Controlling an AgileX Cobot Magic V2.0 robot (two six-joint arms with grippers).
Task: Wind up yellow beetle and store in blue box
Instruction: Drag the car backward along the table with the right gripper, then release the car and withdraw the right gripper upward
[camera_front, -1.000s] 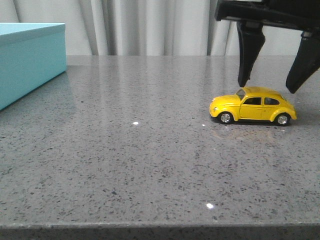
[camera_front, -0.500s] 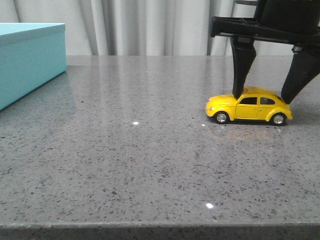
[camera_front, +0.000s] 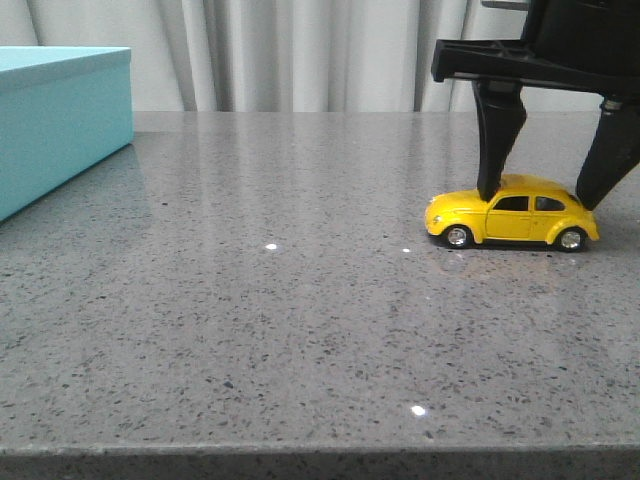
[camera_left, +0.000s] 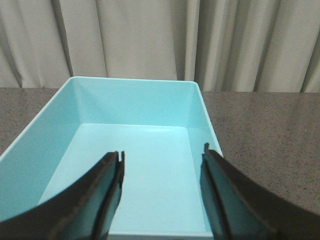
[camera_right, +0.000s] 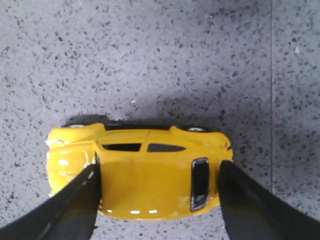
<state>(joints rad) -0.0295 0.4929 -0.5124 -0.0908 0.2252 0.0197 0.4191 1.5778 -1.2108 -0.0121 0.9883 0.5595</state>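
Near edge of desk (camera_front: 300, 400): bare speckled grey stone, a few light glints, nothing on it.

Mid desk, right side: beetle (camera_front: 512, 211) on all 4 wheels, nose pointing left in front view. Right end effector (camera_front: 548, 190) is down over it, fingers straddling the car lengthwise, one at the hood/windscreen end, one at the tail. Right wrist view: both fingers (camera_right: 70, 200) flank the beetle (camera_right: 145, 175) front and back, touching or v. near the body. Fingers spread to the car's length, not shut; whether they bear on it w/ real pressure can't be told. Wheels are on the desk, so no lift.

Far left: box (camera_front: 60, 120), lid off, well apart from the beetle. Left end effector (camera_left: 162, 200) hangs over the box (camera_left: 195, 115), fingers apart, holding nothing. Inside is bare, no car in it.

Behind all: pale curtain (camera_front: 300, 55).

Progress, judged: early. Right arm is placed on the car for the wind-up stage; can't say from these views if any winding has been achieved. Left to do: finish wind-up (drag car back on wheels, prob.), secure grasp, lift, carry across desk to the left, set in box, let go. Storing not begun.
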